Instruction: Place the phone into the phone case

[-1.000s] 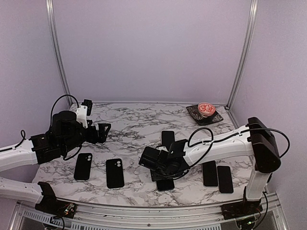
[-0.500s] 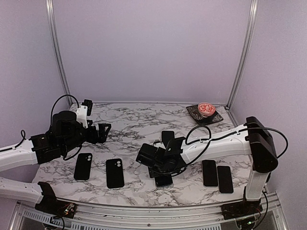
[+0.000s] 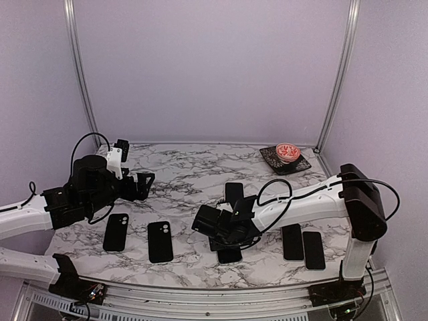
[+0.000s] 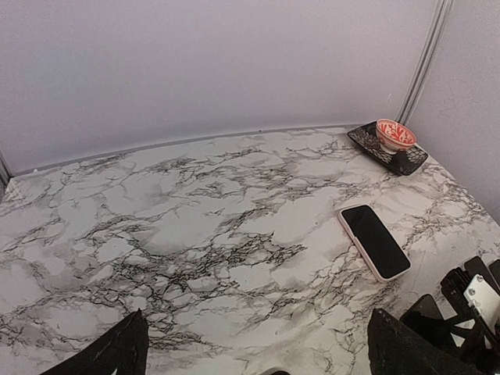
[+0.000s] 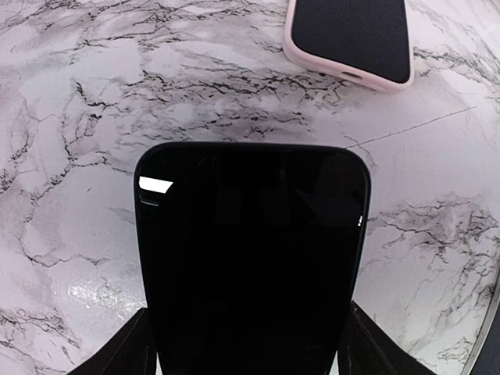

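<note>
Right wrist view, right claw (image 5: pixel 250 351): clenched on the phone (image 5: pixel 250 258), one dark finger (image 5: pixel 129 355) against each long edge.
Phone: black screen up, long axis pointing straight out from the claw. Whether it rests on the bench (image 5: pixel 70 101) or sits just above it cannot be told.
Ahead of right claw: phone case (image 5: pixel 351 35), pink rim, dark inside, flat on the marble. It lies just past the phone's far end and off to the right, with a strip of bare bench between them, so they are not touching.
Top external view, right claw: low over the bench. The phone's near end sticks out from under it toward the arm bases.
Right of right claw: dark slab A (image 3: pixel 292 241) and dark slab B (image 3: pixel 313 249), flat and side by side. Phones or cases, cannot tell.
Far ahead, right corner: red-and-white bowl (image 3: pixel 288 152) on a dark plate (image 3: pixel 267 155).
Left claw (image 3: pixel 144 184): released, jaws spread wide with nothing between them, held above the bench and well apart from the phone.
Behind left claw, toward the arm bases: dark slab C (image 3: pixel 160 241) and dark slab D (image 3: pixel 116 232), flat, each with a camera cut-out at its far end.
</note>
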Controlling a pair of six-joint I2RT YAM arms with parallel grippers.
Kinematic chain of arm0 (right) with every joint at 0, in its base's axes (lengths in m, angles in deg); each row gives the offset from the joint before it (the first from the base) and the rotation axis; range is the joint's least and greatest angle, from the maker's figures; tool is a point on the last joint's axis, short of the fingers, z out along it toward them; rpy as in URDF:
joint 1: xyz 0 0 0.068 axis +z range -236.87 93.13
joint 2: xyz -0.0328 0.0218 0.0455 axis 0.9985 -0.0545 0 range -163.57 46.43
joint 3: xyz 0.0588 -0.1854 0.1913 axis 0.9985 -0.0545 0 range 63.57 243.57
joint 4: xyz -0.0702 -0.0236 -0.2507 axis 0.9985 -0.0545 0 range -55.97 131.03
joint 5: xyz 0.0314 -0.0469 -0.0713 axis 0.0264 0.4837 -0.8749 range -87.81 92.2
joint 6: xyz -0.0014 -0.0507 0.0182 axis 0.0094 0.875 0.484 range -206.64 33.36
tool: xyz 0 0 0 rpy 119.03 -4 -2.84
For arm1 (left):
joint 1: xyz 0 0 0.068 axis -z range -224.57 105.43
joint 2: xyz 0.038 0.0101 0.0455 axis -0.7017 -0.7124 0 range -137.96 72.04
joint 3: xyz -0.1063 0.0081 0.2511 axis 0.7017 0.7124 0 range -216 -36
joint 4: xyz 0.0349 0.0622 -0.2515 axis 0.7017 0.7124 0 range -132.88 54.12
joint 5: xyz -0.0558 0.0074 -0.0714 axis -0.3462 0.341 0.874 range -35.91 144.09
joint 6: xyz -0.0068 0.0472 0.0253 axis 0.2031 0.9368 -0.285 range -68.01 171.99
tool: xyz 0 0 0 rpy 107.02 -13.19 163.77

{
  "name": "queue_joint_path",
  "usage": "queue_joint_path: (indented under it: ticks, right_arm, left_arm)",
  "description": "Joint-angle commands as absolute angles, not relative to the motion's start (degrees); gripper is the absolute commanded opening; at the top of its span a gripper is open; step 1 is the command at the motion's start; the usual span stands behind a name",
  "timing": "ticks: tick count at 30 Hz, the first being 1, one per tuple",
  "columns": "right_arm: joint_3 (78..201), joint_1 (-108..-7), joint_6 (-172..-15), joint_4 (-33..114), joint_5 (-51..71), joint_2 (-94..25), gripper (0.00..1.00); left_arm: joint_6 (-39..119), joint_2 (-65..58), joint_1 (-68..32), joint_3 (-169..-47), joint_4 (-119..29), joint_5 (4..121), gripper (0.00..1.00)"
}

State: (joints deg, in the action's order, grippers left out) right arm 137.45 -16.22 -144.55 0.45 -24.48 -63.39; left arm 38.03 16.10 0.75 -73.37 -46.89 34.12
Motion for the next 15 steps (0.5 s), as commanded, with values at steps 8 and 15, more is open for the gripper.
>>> queue_joint_path:
  ticks: [8, 15]
  right_arm:
    - [135.44, -16.01, -147.41, 1.73, -19.6, -62.82, 0.31]
    - [135.74, -15.8, -146.79, 2.29, -17.46, -64.12, 0.36]
  left_arm:
    - [38.16, 16.57, 0.27, -72.88, -48.07, 34.15, 0.99]
    - [38.03, 16.41, 0.18, -72.85, -48.07, 34.31, 0.99]
